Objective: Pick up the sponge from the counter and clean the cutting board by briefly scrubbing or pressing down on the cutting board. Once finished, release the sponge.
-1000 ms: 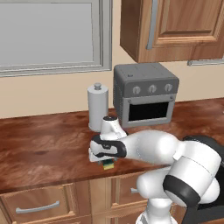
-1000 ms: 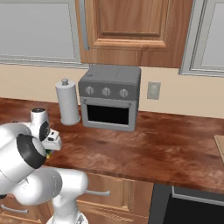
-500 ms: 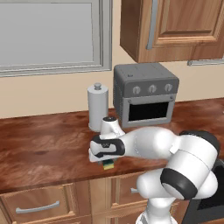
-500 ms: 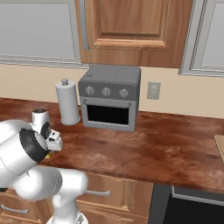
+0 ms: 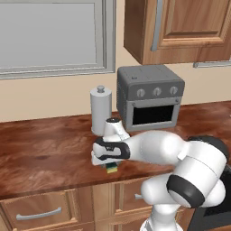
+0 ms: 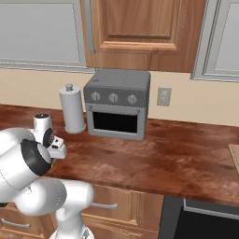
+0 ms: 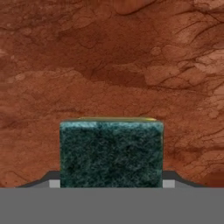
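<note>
Item: sponge (image 7: 111, 153). Dark green scouring face toward the hand camera, a thin yellow edge showing along its far side. Location: between the two fingertips (image 7: 53, 183), one tip at each flank, both pressed to the block's sides. In the left base view a small green-and-yellow corner of it pokes out just under the hand.

Item: gripper (image 5: 110, 163). Fingers closed upon the sponge, pointing down at the counter (image 7: 131, 65). Whether the sponge rests on the wood or hangs a little above it cannot be told; the hand view shows bare wood grain beyond the fingers.

Item: cutting board (image 6: 235, 158). A pale sliver at the edge of the right base view, well apart from the fingers, far along the counter past the toaster oven (image 6: 117, 103).

Item: paper towel roll (image 5: 100, 110). Upright, beyond the fingers, beside the oven.

Status, as a judgement: grasp achieved; pick-up either just done or in hand. Outstanding: carry the sponge the length of the counter to the board, press or scrub there, then open the fingers. Roughly the first third accounted for.
</note>
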